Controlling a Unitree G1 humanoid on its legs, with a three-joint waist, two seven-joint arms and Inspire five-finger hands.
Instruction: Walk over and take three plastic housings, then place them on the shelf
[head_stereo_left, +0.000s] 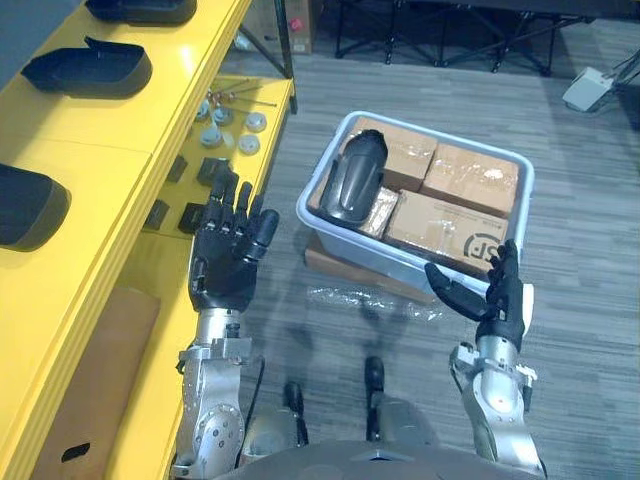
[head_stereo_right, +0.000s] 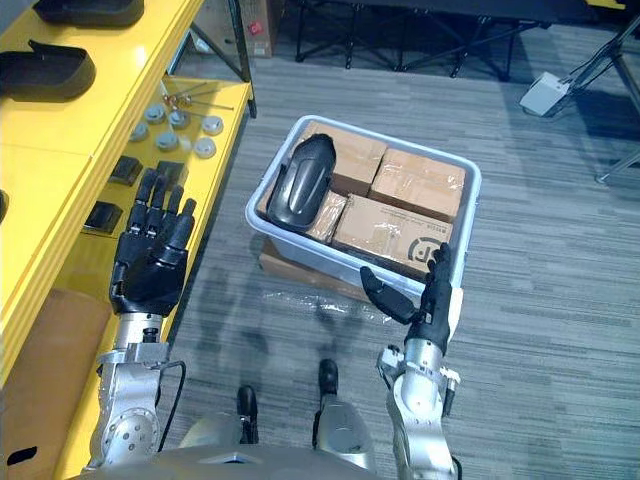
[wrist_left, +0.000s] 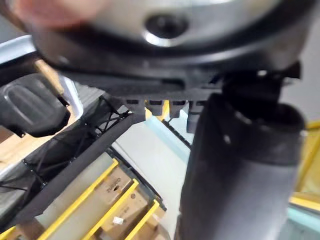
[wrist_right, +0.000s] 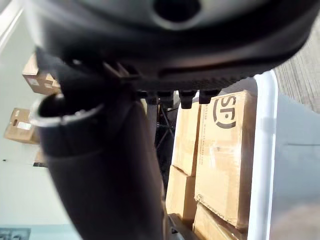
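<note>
- The left hand (head_stereo_left: 225, 262) is released: fingers straight and slightly spread, back turned to the head camera, grasping nothing. It hangs over the outer edge of the shelf's lower level.
- The right hand (head_stereo_left: 500, 295) is also released and empty, fingers straight and thumb standing out sideways. It is just beside the near right corner of the bin (head_stereo_left: 527, 190).
- The yellow shelf (head_stereo_left: 100, 140) carries three black plastic housings in a row on its top level, well apart from one another: the far housing (head_stereo_left: 140, 10), the middle housing (head_stereo_left: 87, 68) and the near housing (head_stereo_left: 30, 207).
- A fourth housing (head_stereo_left: 355, 178), dark and rounded, lies in the bin's far left corner, resting on the cardboard boxes (head_stereo_left: 470, 178) that take up the rest of the bin. The left wrist view shows it too, against the bin's pale rim.
- The bin stands on a flat cardboard sheet (head_stereo_left: 335, 262) on the grey floor (head_stereo_left: 580, 300). A clear plastic film (head_stereo_left: 370, 298) lies on the floor just beside the sheet's near edge.
- On the shelf's lower level, grey round parts (head_stereo_left: 232, 128) lie toward the far end, with small black blocks (head_stereo_left: 212, 170) just nearer than them.
- A brown board (head_stereo_left: 100, 380) lies on the near end of that level.
</note>
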